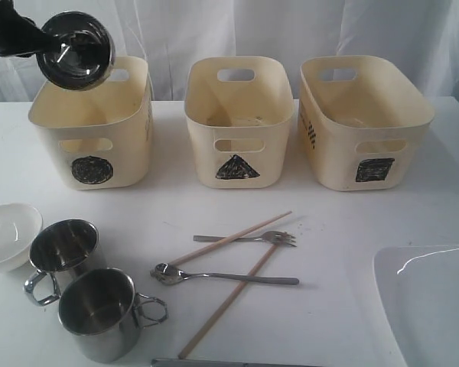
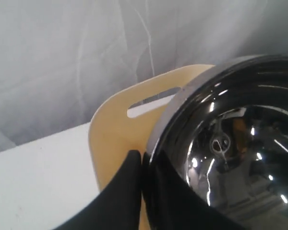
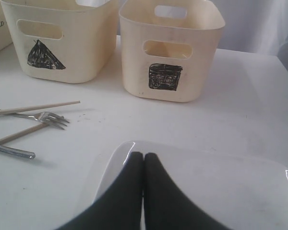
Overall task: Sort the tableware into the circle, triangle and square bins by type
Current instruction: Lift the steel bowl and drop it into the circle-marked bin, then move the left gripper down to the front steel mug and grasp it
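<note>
Black left fingers (image 2: 127,191) pinch the rim wall of a shiny steel bowl (image 2: 230,139), held tipped above the rear left rim of the cream plastic tub marked with a circle (image 1: 118,149). The bowl looks stiff, light and slick, so a rim pinch could slip and wants a firm hold. Far right of that tub, the right fingers (image 3: 137,191), pressed together, lie over the large white rounded-square plate (image 3: 221,182).

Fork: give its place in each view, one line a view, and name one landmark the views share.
Exterior view: the fork lies in front of the triangle bin, crossed by the chopsticks.
Left wrist view: not in it; a steel bowl fills most of it.
Right wrist view: the fork's tines lie between the chopstick ends.
Shared landmark: the triangle bin, in the exterior and right wrist views.
</note>
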Controlling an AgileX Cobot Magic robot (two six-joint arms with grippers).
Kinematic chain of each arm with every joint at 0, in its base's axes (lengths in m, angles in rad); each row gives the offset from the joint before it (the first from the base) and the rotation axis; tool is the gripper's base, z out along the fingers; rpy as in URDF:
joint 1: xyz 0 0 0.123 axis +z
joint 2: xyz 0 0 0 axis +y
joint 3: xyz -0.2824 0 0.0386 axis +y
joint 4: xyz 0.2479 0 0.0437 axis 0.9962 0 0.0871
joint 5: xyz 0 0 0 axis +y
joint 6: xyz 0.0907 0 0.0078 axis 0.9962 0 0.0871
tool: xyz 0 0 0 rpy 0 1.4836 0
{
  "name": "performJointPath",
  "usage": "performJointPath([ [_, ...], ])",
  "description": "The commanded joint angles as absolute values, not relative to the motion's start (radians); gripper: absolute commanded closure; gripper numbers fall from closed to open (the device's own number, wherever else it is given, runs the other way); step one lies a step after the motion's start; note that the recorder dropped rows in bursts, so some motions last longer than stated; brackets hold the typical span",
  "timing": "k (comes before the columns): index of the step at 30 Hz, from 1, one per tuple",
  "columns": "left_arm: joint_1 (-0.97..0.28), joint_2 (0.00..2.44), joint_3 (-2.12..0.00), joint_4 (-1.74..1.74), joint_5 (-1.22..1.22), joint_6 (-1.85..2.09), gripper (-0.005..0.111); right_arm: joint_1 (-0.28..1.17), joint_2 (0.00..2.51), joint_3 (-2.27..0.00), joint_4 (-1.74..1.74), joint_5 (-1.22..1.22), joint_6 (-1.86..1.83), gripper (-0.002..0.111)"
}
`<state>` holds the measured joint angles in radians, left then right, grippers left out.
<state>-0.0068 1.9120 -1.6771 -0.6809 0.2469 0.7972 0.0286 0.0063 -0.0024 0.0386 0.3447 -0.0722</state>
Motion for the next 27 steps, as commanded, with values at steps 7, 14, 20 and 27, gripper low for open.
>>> performJointPath([
  [7,-0.071,1.980,-1.698,-0.664,0.123,0.897,0.077,0.023,0.000,0.000,0.037,0.342,-0.072,0.108],
  [14,-0.071,1.911,-1.698,-0.675,0.127,0.890,0.035,0.023,0.000,0.000,0.037,0.342,-0.072,0.108],
  [20,-0.071,1.678,-1.698,-0.659,0.506,0.839,0.055,0.023,0.000,0.000,0.037,0.342,-0.072,0.108],
  [27,-0.071,1.584,-1.696,-0.558,1.103,0.650,0.106,0.023,0.000,0.000,0.037,0.342,-0.072,0.108],
])
